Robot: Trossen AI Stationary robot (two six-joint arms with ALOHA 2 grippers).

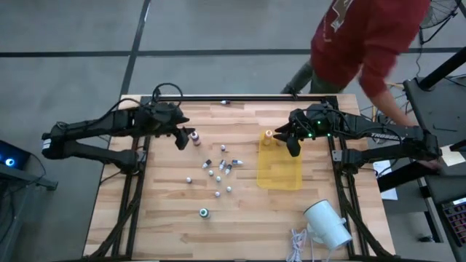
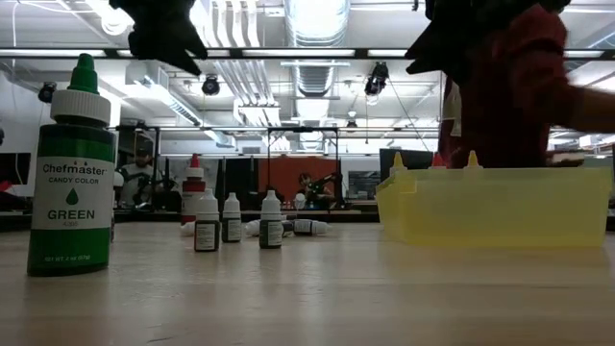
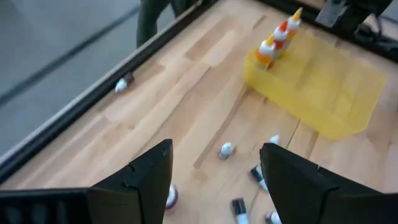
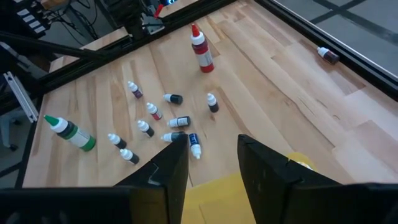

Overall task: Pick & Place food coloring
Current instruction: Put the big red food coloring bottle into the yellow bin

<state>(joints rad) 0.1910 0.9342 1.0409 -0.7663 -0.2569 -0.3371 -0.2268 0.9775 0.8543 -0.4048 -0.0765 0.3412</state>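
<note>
The food coloring lies scattered mid-table. A green-topped bottle (image 1: 204,212) (image 2: 72,163) stands upright nearest the front. A red-topped bottle (image 1: 194,136) (image 4: 202,50) stands on its base close beside my left gripper (image 1: 182,138) (image 3: 214,186), which hangs open above the table with nothing between its fingers. Several tiny vials (image 1: 218,171) (image 4: 161,121) stand or lie between them. Orange-topped bottles (image 3: 280,37) (image 1: 268,136) stand in the far corner of the yellow tray (image 1: 279,169). My right gripper (image 1: 293,142) (image 4: 212,163) hovers open over that tray, holding nothing.
A big white cylinder (image 1: 328,224) and a white cord (image 1: 297,246) lie at the front right. One small bottle (image 4: 328,55) lies by the table's far edge. A person in red (image 1: 364,40) leans in behind the far right corner. Bare wood shows at the front left.
</note>
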